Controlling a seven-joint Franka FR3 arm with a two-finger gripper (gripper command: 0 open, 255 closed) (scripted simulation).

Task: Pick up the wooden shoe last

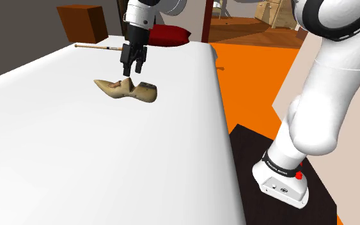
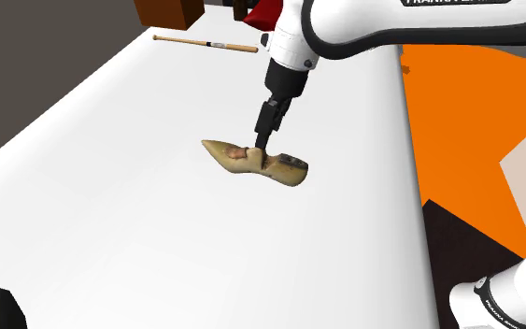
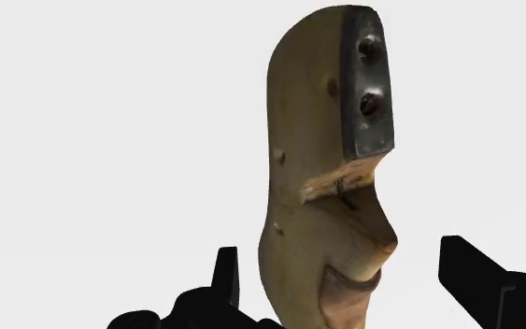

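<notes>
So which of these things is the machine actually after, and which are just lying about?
For the job: the wooden shoe last; the gripper, open just above it.

Lying about: the thin stick at the far end of the white surface; the brown box and red cushion beyond it.

A pale tan, foot-shaped wooden shoe last (image 1: 133, 93) with a dark 2-screw heel plate is lying on a white tabletop (image 1: 76, 166)
</notes>
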